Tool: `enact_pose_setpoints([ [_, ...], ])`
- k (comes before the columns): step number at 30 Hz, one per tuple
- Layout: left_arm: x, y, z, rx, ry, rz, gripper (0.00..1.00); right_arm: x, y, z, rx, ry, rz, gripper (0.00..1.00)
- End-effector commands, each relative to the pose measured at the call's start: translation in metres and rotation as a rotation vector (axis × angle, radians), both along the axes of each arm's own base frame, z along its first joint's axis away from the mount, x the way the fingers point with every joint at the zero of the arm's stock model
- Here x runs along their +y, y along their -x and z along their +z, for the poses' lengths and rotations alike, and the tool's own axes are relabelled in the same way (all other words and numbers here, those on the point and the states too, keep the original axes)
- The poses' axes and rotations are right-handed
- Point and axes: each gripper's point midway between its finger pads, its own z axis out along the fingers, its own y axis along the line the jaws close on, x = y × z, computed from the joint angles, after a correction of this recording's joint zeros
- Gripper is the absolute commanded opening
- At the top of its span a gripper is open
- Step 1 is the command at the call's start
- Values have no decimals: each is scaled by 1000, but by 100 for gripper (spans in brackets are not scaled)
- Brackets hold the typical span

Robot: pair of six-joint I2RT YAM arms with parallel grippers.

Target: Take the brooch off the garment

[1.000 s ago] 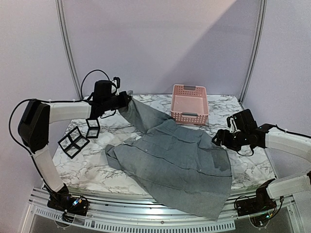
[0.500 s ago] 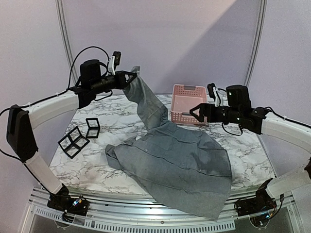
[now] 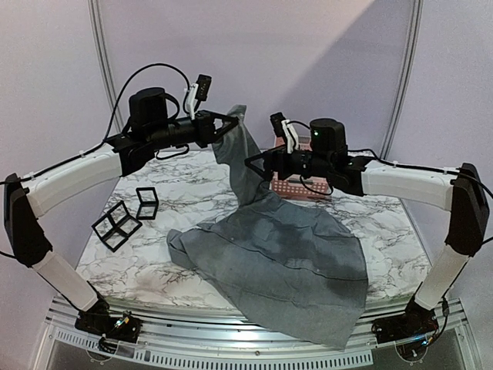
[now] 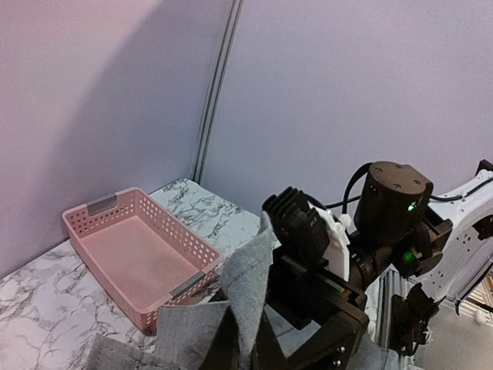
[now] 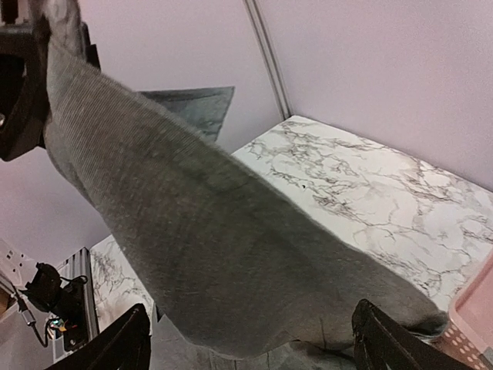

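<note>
Garment [image 3: 277,247], soft and light, hangs pinched by left gripper [image 3: 235,125] at 11 o'clock; right gripper [image 3: 250,163], fingers spread, should take mid-sleeve

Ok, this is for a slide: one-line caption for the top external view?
Left gripper holds one end of the grey garment aloft; the open right gripper hovers beside it.

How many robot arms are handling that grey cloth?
2. The left arm holds one end of the grey cloth up high in its shut left gripper; the right arm reaches across, right gripper open beside the hanging part.
</note>
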Motion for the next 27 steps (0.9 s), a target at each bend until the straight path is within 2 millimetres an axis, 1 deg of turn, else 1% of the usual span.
enact_pose_setpoints([
  [1, -4, 12, 11, -23, -9, -19, 0, 22, 7, 13, -39, -61, 75, 89],
  [5, -9, 17, 10, -23, -10, -35, 0, 29, 9, 16, -34, -99, 101, 89],
  [8, -15, 23, 11, -23, -7, -63, 0, 32, 6, 18, -32, -114, 89, 87],
  [9, -18, 26, 10, -22, -7, -76, 0, 32, 4, 18, -31, -117, 83, 85],
  [11, -23, 33, 9, -15, -7, -108, 0, 35, 2, 19, -30, -125, 79, 75],
  [12, -26, 36, 8, -10, -10, -127, 0, 36, 1, 18, -29, -131, 78, 61],
  [13, -28, 40, 6, -4, -15, -144, 0, 36, -1, 18, -30, -134, 64, 41],
  [14, -29, 43, 5, -1, -19, -158, 0, 34, -3, 17, -31, -137, 38, 24],
  [15, -30, 45, 3, 3, -24, -164, 0, 32, -4, 16, -34, -142, 13, 11],
  [16, -29, 46, 1, 7, -31, -160, 4, 27, -4, 17, -45, -150, -19, 3],
  [17, -27, 46, 0, 11, -37, -149, 11, 21, -4, 16, -53, -159, -50, 0],
  [18, -23, 46, -1, 10, -44, -127, 19, 11, -2, 24, -73, -183, -85, 0],
  [19, -18, 45, -6, 12, -56, -102, 31, 0, 0, 30, -89, -203, -119, 0],
  [20, -13, 44, -10, 14, -64, -69, 44, -10, 2, 31, -101, -215, -153, 0],
  [21, -7, 42, -13, 15, -70, -34, 56, -23, 8, 42, -125, -240, -185, 0],
  [22, 0, 41, -18, 21, -76, 1, 69, -33, 10, 42, -133, -246, -215, 0],
  [23, 5, 38, -24, 30, -81, 36, 79, -44, 15, 47, -144, -256, -241, 0],
  [24, 11, 35, -31, 46, -85, 69, 89, -53, 18, 46, -146, -254, -265, 0],
  [25, 16, 32, -42, 69, -93, 101, 96, -65, 24, 47, -147, -253, -288, 0],
  [26, 20, 28, -53, 94, -104, 128, 99, -75, 28, 48, -144, -252, -317, 0],
  [27, 23, 24, -69, 131, -121, 150, 99, -84, 29, 43, -132, -240, -351, 0],
])
